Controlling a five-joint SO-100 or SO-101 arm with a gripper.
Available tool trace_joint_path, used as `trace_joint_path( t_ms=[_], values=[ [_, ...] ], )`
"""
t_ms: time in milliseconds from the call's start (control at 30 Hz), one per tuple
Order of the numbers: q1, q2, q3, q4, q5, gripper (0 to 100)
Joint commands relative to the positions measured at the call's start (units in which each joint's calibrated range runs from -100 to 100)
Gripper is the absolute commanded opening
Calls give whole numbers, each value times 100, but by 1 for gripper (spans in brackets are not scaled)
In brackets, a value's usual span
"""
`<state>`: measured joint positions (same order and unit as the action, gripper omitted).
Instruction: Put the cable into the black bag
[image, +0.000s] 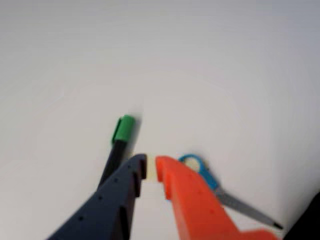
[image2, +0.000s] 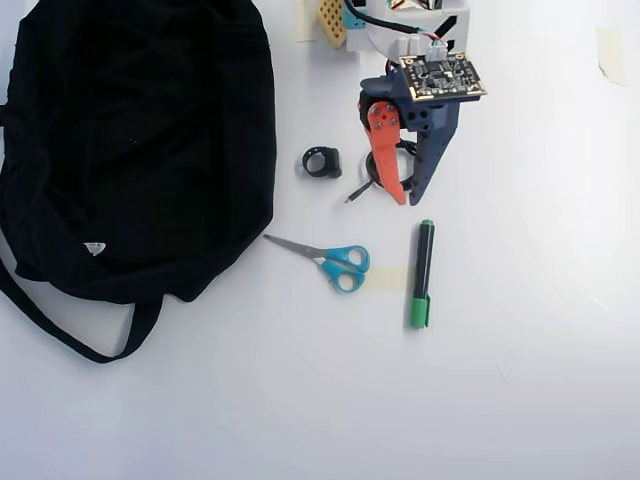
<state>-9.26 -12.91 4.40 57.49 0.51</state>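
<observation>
In the overhead view the cable (image2: 371, 176) lies on the white table, mostly hidden under my gripper (image2: 407, 196); a bit of its loop and a thin plug end (image2: 353, 196) stick out to the left. The gripper's orange and dark blue fingers point down the picture, with the tips almost together and nothing between them. The black bag (image2: 130, 150) fills the upper left, its strap (image2: 60, 330) trailing below. The wrist view shows the gripper (image: 151, 167) near the marker and scissors, with no cable in sight.
A small black ring (image2: 322, 161) sits left of the gripper. Blue-handled scissors (image2: 330, 258) (image: 220, 192) and a green-capped marker (image2: 421, 272) (image: 120, 140) lie below it. A strip of tape (image2: 392, 279) is stuck between them. The arm's base (image2: 400, 25) is at the top.
</observation>
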Motion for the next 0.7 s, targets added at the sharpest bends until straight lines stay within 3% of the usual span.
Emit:
trace_joint_path(
  t_ms=[0,133,433,667],
  values=[
    [21,-261,-216,728,-20,2],
    [-2,-261,-225,1848,12,2],
    [-61,-261,-234,3277,17,2],
    [-69,-253,-171,3570,22,2]
  ],
)
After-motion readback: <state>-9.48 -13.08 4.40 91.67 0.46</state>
